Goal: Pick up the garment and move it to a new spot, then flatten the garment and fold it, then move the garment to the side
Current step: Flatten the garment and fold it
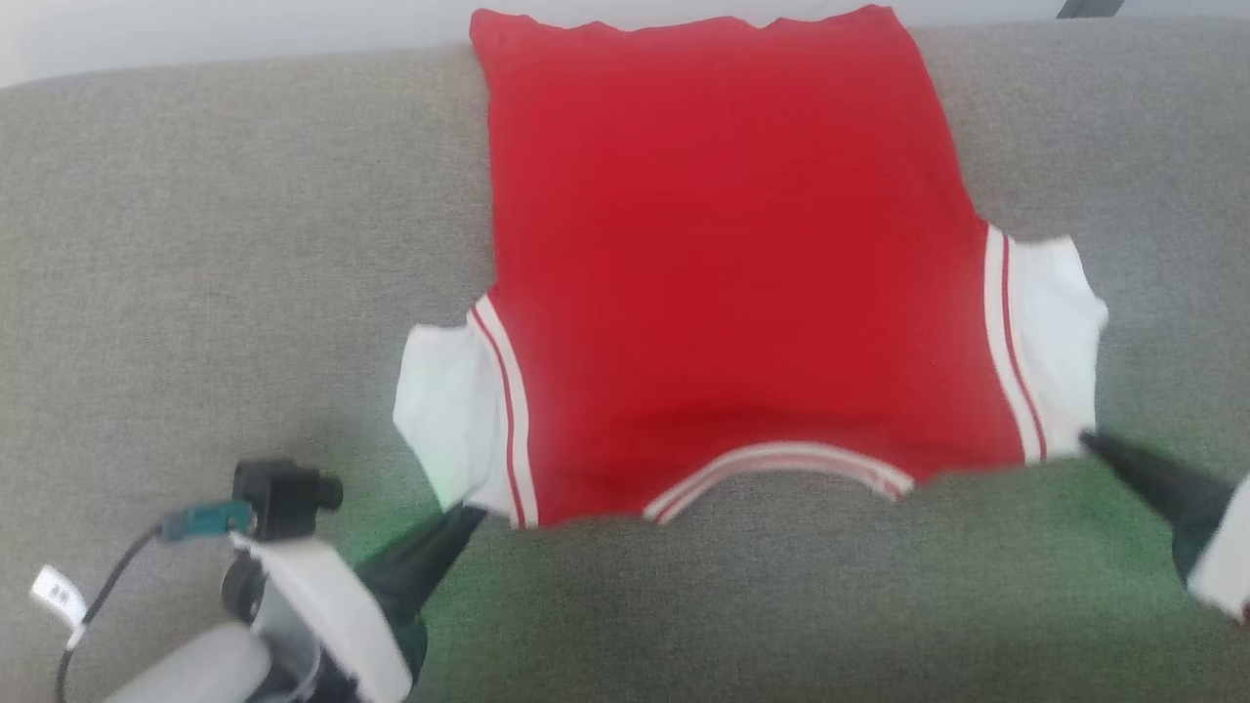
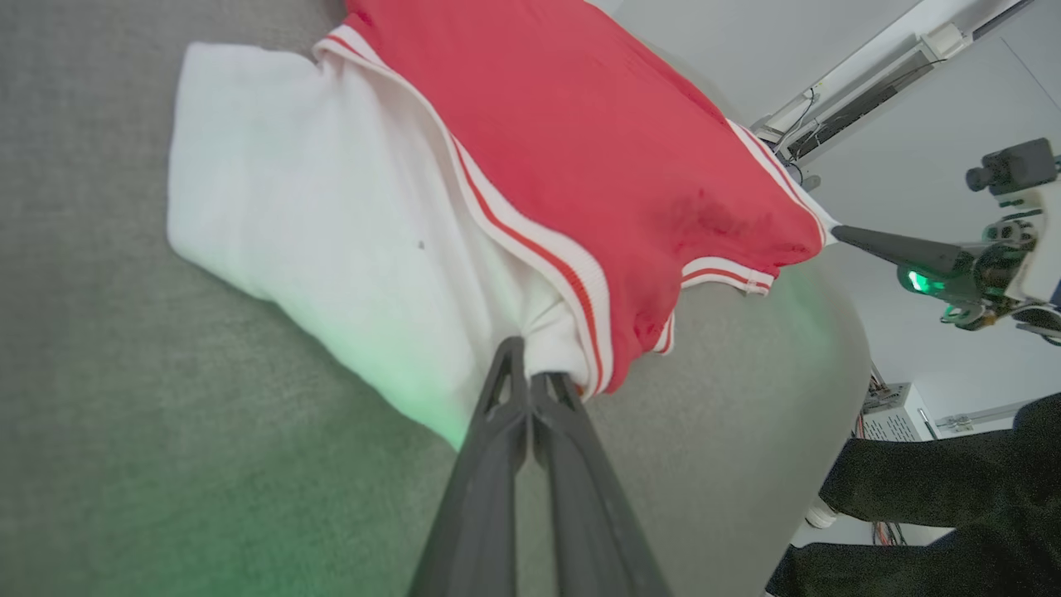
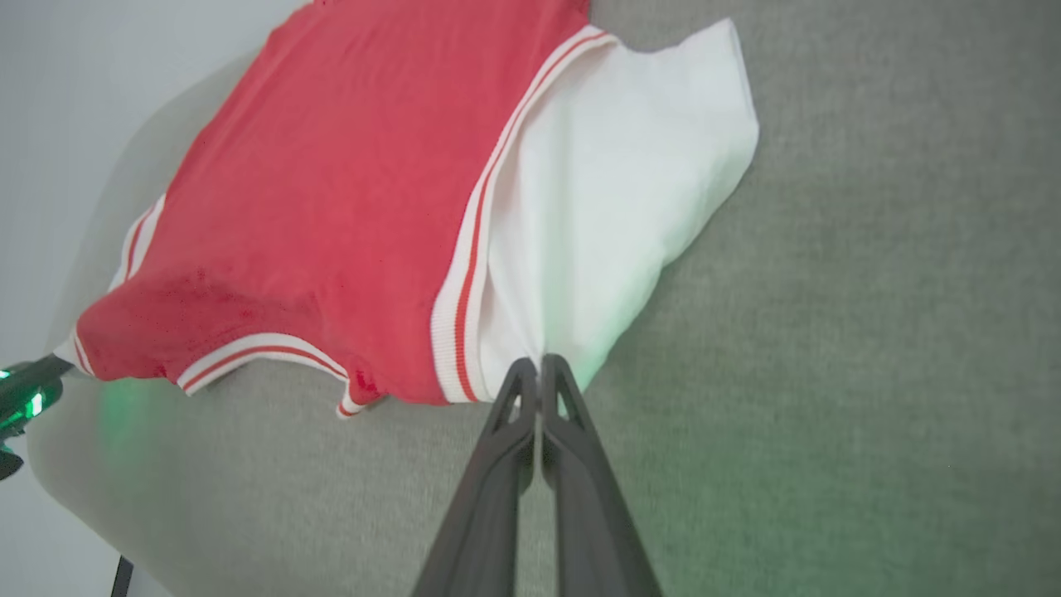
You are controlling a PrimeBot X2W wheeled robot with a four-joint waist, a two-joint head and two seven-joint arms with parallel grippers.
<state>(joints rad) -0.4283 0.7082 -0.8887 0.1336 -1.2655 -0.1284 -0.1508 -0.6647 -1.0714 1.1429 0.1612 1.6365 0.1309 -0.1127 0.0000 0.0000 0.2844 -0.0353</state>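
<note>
The garment (image 1: pixel 732 244) lies spread beyond left claw (image 1: pixel 477 511) and right claw (image 1: pixel 1087 440), each pinching a sleeve corner.

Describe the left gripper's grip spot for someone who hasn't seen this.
A bright red jersey shirt lies on the grey fabric surface, collar toward the robot. The left gripper is shut on the near corner of its white sleeve on the robot's left; the right gripper pinches the opposite sleeve.

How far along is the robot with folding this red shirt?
Done: the shirt lies spread out on the grey cushion. In hand: the left gripper pinches one white sleeve, the right gripper the other sleeve. Left: no fold shows yet, nor the move aside.
</note>
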